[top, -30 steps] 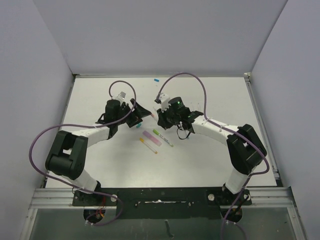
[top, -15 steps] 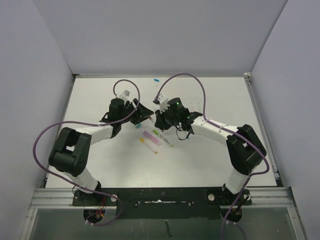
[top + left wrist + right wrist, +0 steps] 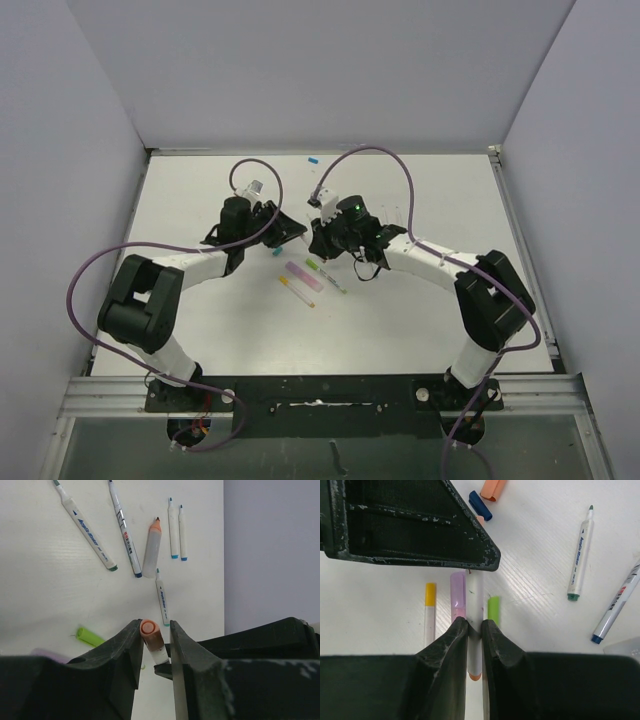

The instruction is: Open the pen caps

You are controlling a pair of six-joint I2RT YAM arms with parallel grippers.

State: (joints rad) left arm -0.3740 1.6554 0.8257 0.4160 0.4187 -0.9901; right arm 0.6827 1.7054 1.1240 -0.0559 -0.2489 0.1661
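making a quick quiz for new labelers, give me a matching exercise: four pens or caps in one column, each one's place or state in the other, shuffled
Things
1. white pen with orange cap
2. dark blue cap
3. yellow-capped pen
4. salmon highlighter

States
A. on the table, tip bare
B. lying beside the lilac highlighter
C. held by the right gripper, cap end between the fingers of the left gripper
D. loose beside a salmon cap

Pairs: 1-C, 2-D, 3-B, 4-A
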